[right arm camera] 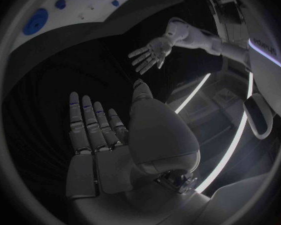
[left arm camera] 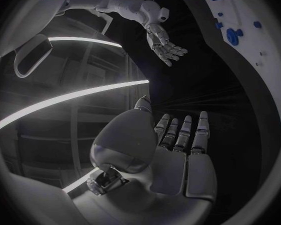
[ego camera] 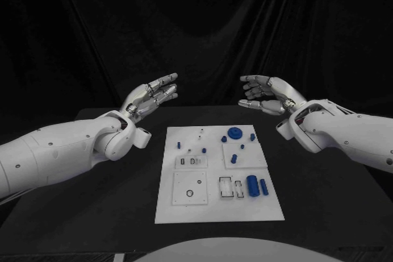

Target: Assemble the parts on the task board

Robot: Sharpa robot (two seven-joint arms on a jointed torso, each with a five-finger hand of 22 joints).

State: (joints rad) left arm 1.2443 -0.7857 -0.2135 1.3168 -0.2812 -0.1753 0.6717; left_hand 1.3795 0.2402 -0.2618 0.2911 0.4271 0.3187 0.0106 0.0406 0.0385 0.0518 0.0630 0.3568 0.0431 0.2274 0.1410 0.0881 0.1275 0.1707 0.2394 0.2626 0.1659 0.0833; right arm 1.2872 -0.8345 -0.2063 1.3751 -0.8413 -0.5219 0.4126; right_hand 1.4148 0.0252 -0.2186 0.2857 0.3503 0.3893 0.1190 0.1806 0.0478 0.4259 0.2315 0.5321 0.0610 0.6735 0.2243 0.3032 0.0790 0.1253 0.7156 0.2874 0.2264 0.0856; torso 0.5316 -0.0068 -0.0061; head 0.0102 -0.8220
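White is the task board [ego camera: 214, 208], and it lies flat in the middle of the black table [ego camera: 98, 216], so use it as your landmark. The small blue parts sit on it: a round blue gear [ego camera: 235, 132] near the board's far edge, a few little blue pegs [ego camera: 235, 157] just past the board's middle, and a long blue cylinder [ego camera: 253, 185] on the board's right side, closer to you. That cylinder lies with its long way running from the near edge of the board to the far edge. Your left hand [ego camera: 152, 97] is up in the air past the board's far left corner, fingers [left arm camera: 185, 130] spread and holding nothing. Your right hand [ego camera: 266, 94] is up past the far right corner, fingers [right arm camera: 90, 122] loosely apart and a bit curled, also holding nothing. Both hands are well apart from every part. Most blue parts lie on the right half of the board, so I think your right hand is nearer. It would need to come down and back toward you to reach them.
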